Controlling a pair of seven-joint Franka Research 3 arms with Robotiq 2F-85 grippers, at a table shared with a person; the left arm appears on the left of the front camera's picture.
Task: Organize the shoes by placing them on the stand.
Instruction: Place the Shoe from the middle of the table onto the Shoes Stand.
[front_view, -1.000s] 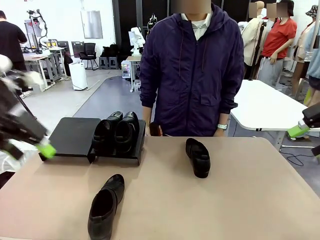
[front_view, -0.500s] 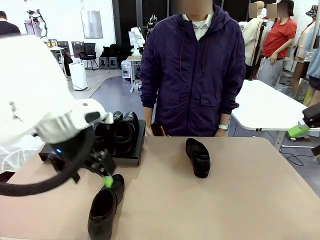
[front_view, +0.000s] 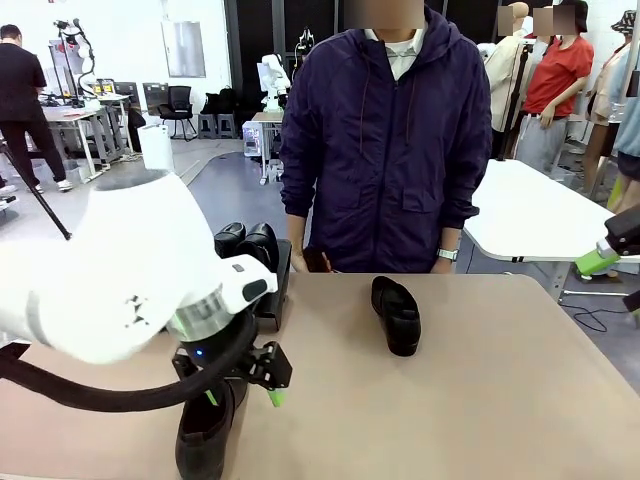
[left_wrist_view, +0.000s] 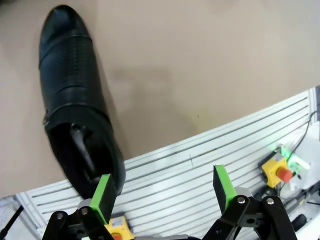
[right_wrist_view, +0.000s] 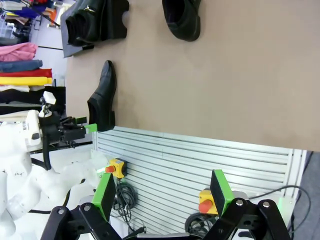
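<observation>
Bright, even indoor light casts soft shadows. The glossy shoe (left_wrist_view: 70, 75) shows pale glare. Wrist views curve at the edges.

your front camera sits between the arms and looks across the table (front_view: 480, 380) at the person (front_view: 385, 150) on the far side. the left arm (front_view: 120, 280) crowds its lower left, very near the lens. your left wrist camera looks steeply down, close over the table's near edge and the near shoe (left_wrist_view: 75, 100). your right wrist camera stands well back and high, taking in that edge, the near shoe (right_wrist_view: 102, 97), the far shoe (right_wrist_view: 182, 17) and the left arm (right_wrist_view: 35, 130). the front view shares both: near shoe (front_view: 205, 430), far shoe (front_view: 397, 315).
</observation>
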